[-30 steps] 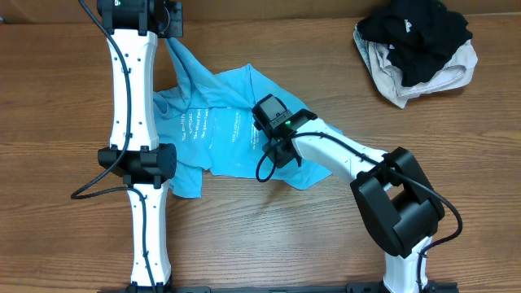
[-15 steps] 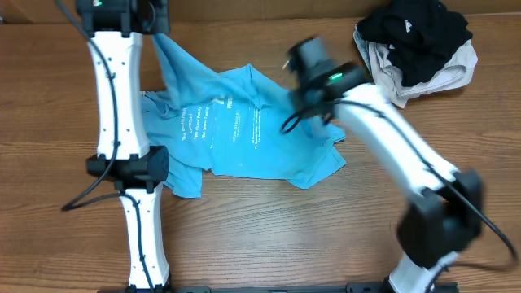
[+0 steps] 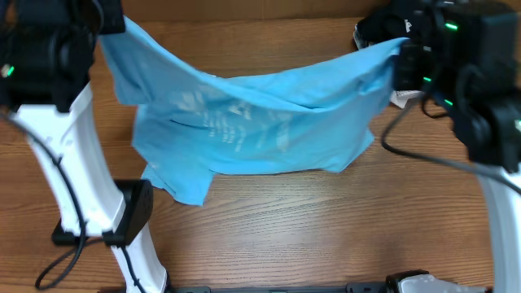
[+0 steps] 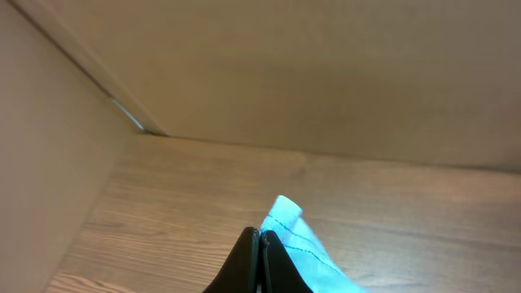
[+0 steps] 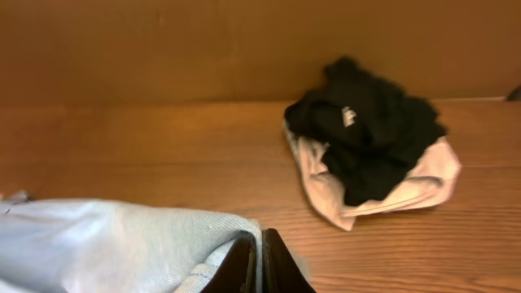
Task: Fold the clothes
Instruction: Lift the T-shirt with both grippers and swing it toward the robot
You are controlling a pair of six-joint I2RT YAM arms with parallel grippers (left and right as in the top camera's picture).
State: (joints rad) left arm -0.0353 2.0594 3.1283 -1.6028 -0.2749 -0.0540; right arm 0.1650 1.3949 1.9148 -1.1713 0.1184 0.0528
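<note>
Overhead, a brown wooden table (image 3: 285,220); the sky-blue shirt (image 3: 252,122) hangs stretched above it, long axis running 9 to 3 o'clock, sagging in the middle. The left hand (image 3: 104,24) pinches its corner at 10 o'clock; the right hand (image 3: 403,50) pinches the corner at 2 o'clock; each arm is nearest its own corner.

Left wrist view: jaws closed on a blue edge, cloth trailing toward 4 o'clock.

Right wrist view: jaws closed on cloth spreading toward 9 o'clock; a pile of black and cream clothes (image 5: 366,155) lies at 1 o'clock, well apart.
</note>
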